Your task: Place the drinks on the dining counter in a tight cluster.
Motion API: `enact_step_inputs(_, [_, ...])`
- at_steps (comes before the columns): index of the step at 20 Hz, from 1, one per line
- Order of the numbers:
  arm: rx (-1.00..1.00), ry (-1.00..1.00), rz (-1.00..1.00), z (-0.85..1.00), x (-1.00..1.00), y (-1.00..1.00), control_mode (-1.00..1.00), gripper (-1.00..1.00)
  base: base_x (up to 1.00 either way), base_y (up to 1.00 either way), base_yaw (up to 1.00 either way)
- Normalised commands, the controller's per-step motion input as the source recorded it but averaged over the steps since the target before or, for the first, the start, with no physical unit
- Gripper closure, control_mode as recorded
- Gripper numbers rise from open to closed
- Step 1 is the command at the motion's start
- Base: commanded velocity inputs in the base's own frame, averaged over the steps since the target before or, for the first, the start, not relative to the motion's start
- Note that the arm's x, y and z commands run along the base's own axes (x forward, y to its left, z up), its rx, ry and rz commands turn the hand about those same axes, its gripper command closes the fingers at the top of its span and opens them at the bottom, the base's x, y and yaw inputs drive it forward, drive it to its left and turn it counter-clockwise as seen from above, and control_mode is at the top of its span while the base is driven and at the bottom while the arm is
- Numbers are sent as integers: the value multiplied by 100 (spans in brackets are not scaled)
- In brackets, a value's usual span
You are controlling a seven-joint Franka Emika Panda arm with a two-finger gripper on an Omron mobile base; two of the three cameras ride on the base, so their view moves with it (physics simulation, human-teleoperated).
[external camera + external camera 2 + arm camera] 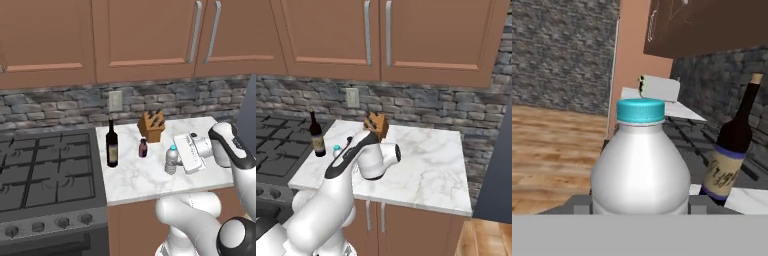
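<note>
Hand view: gripper (640, 212) clamped around water bottle (641, 165). Wine bottle (112, 145), small bottle (143, 148) sit on small counter (145, 180); nothing delivered yet.

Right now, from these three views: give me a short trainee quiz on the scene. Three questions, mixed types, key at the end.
1. True or false: the wine bottle stands upright on the small counter beside the stove.
2. Which thing sits closest in front of the gripper?
A. knife block
B. water bottle
C. small purple bottle
3. Fill in: the water bottle's cap is ____.

Key: 1 true. 2 B. 3 blue.
</note>
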Motion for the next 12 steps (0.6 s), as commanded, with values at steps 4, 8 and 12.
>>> enact_step_inputs(4, [0, 0, 0, 0, 0, 0, 100, 100, -42, 2, -49])
enact_step_inputs(8, [0, 0, 0, 0, 0, 0, 100, 100, -8, 6, -95])
enact_step_inputs(12, [0, 0, 0, 0, 0, 0, 100, 100, -2, 5, -98])
